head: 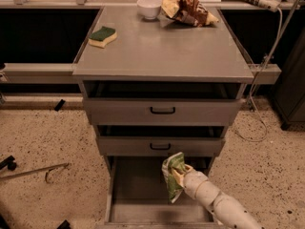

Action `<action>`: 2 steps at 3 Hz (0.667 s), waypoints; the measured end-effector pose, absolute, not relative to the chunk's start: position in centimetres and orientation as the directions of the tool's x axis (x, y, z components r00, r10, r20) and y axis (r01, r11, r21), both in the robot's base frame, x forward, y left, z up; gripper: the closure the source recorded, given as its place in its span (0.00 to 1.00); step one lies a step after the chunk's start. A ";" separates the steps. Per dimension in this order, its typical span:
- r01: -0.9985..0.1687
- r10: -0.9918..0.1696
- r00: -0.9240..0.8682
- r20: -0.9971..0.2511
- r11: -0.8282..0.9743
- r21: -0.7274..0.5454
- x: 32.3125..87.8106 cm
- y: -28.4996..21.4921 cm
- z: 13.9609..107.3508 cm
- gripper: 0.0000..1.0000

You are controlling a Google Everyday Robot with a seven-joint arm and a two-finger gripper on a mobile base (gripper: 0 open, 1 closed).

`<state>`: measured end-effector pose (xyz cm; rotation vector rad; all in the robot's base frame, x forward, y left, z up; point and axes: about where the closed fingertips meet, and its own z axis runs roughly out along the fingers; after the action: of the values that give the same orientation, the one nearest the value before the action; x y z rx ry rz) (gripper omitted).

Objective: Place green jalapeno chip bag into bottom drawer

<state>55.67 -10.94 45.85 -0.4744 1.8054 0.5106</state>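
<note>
Camera view: the gripper [177, 176] is clamped on the green jalapeno chip bag [170, 186], which hangs over the pulled-out bottom drawer [137, 197]. Left of the gripper lies open drawer floor. The middle drawer [128, 146] front edge sits just above the gripper.
</note>
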 end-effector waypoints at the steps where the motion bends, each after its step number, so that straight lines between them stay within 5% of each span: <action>1: -0.557 -0.065 -0.274 -0.960 0.824 0.103 55.7 -11.0 45.9 1.00; 2: -0.541 -0.047 -0.289 -0.956 0.832 0.123 55.7 -11.2 44.4 1.00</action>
<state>55.70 -11.17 44.37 -0.4477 1.8163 0.5147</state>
